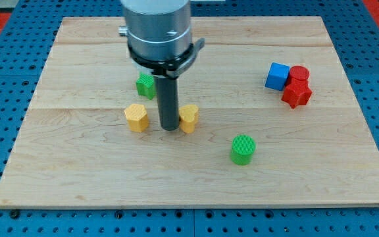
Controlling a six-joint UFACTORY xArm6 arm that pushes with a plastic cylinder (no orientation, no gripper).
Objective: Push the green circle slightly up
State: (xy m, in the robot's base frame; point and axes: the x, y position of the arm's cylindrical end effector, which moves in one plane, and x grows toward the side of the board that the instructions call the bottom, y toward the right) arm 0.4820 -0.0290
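My tip (170,128) sits between two yellow blocks (136,117), touching or almost touching the one on the view's right, and it holds nothing because it is only a rod. The green circle (243,149) is down to the view's right, well apart. To push it up, I think I must get under it first.

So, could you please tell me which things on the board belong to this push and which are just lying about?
Belongs to the job:
- green circle
- my tip, up and to the view's left of it, between the two yellow blocks

Just lying about:
- yellow hexagon
- yellow heart
- green block behind the rod
- blue cube
- red cylinder
- red block
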